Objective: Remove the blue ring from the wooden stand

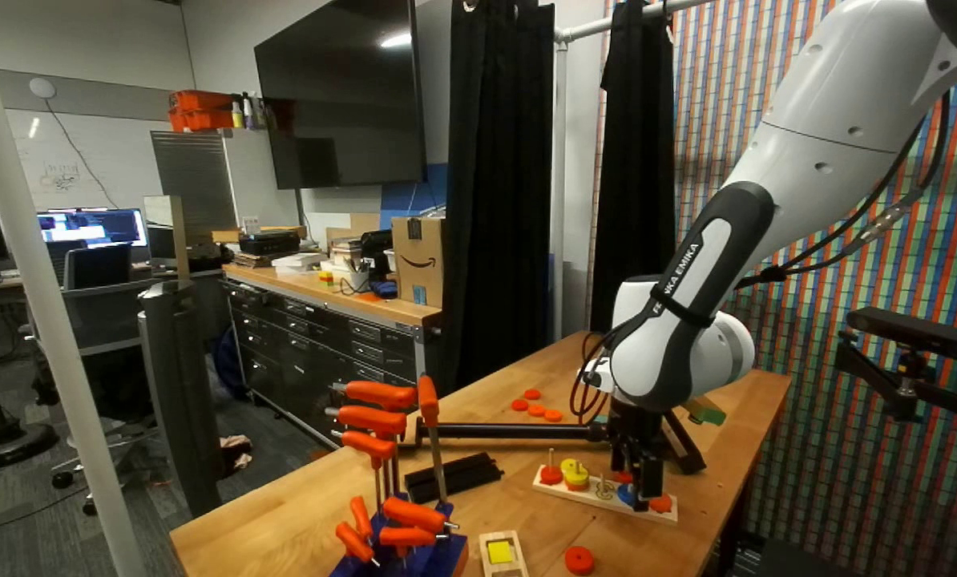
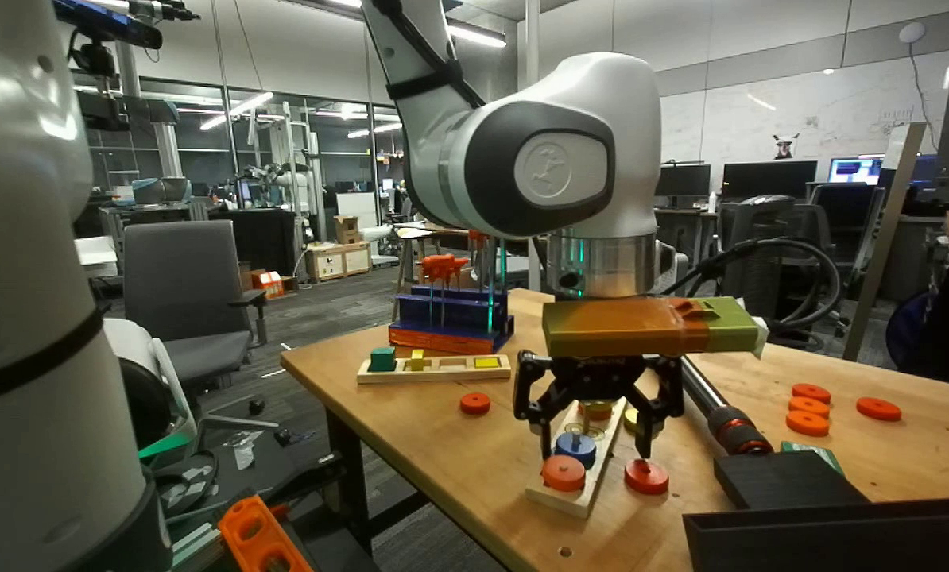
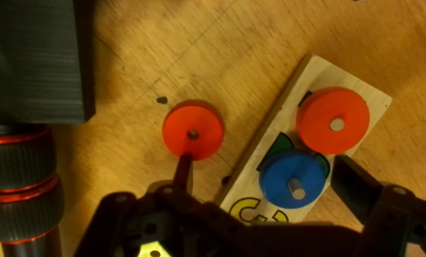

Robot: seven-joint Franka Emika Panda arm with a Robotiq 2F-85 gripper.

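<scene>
The blue ring [image 3: 279, 169] sits on a peg near one end of the wooden stand [image 3: 327, 73]. It also shows in both exterior views [image 1: 626, 494] [image 2: 575, 451]. The peg sticks up through its hole. An orange-red ring [image 3: 318, 114] sits on the end peg beside it. My gripper [image 2: 594, 454] is open and empty, pointing down over the stand. In the wrist view, one finger is close to the blue ring's right side, and the other is left of the stand, over a loose red ring [image 3: 188, 123]. Contact with the blue ring cannot be told.
More red and yellow rings [image 1: 577, 479] sit on the stand's far part. A black tube [image 1: 518, 431] and a black box [image 2: 784, 479] lie beside it. Loose orange rings [image 2: 808, 423], a red ring [image 2: 474, 403], a shape board [image 2: 451, 367] and the tool rack [image 2: 451, 318] are on the table.
</scene>
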